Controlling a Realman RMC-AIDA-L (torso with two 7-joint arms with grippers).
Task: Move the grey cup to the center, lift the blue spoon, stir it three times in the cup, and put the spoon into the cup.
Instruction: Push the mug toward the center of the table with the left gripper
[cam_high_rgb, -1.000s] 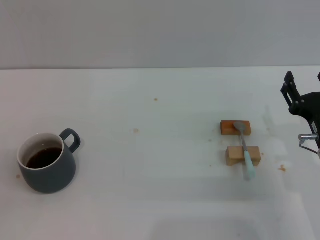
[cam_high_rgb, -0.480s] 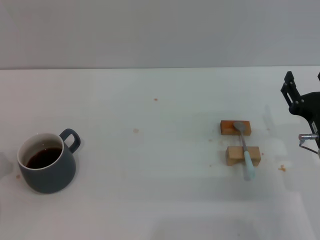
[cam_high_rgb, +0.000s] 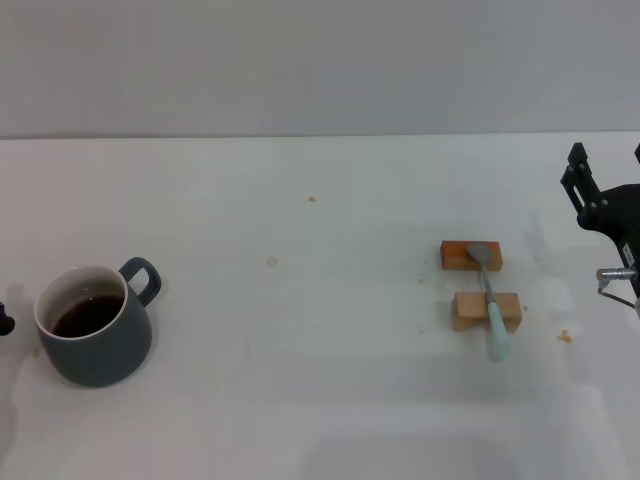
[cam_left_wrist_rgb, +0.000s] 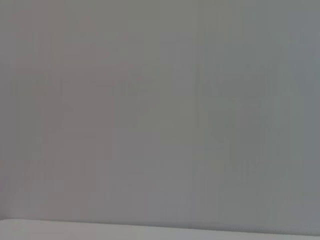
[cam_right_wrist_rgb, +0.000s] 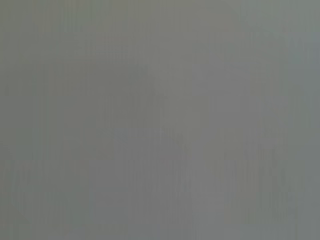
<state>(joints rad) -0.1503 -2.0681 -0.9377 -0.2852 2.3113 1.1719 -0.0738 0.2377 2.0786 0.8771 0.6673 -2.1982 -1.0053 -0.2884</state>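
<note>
The grey cup (cam_high_rgb: 93, 325) sits near the left edge of the white desk (cam_high_rgb: 320, 400), toward its front, upright, with its loop handle pointing toward the desk's centre and back, and dark brown liquid inside. A small dark tip of what we take to be the left gripper (cam_high_rgb: 5, 324) shows at the very left border of the head view, just beside the cup and apart from it; so little of it is in view that we cannot tell whether its fingers are spread or pressed together. We judge the coming move to turn on this: the cup lies directly to the right of that gripper, so the left arm is by far the nearer one. The blue spoon (cam_high_rgb: 489, 295) lies well apart on the right half of the desk, resting across two wooden blocks (cam_high_rgb: 486, 311), bowl on the far block, pale handle pointing to the front edge, its long axis running back to front. The right gripper (cam_high_rgb: 608, 225) hangs at the right edge, near the spoon and not touching it; it is cut off, but we can tell that it is open. Both wrist views show only blank grey, so they add nothing.
</note>
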